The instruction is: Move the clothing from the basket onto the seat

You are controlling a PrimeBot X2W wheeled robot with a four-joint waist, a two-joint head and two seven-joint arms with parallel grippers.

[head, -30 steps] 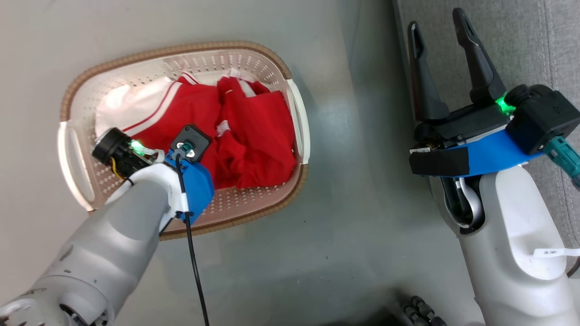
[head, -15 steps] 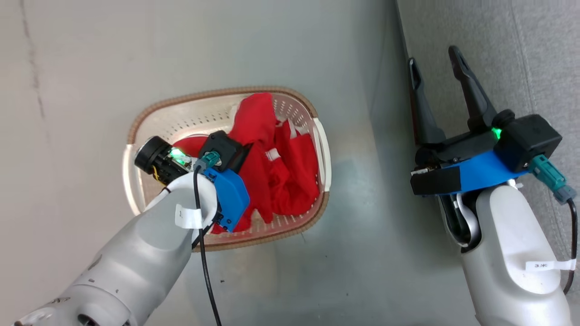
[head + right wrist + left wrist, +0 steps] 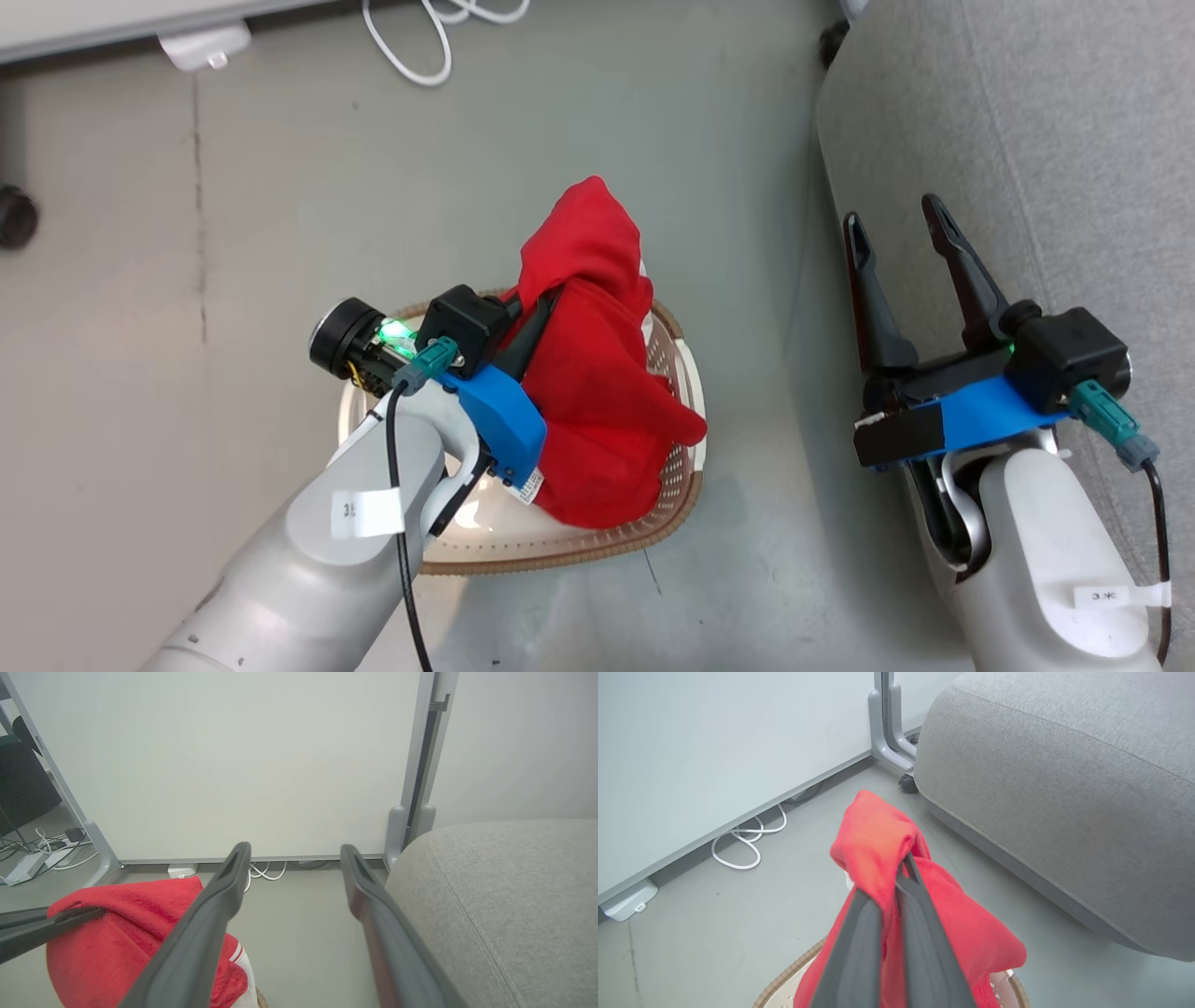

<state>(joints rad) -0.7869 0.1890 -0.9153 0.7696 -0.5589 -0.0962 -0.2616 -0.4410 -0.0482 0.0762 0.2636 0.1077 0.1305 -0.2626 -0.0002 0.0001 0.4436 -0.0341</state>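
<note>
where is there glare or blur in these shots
Head view: the basket floor glows overexposed. Left wrist view: the left fingers look soft, the red garment washed orange on top. Right wrist view: the right fingers blur toward the lens.

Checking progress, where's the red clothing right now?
In the head view's middle, the red clothing hangs from the shut left gripper over the basket, left of the grey seat.
</note>
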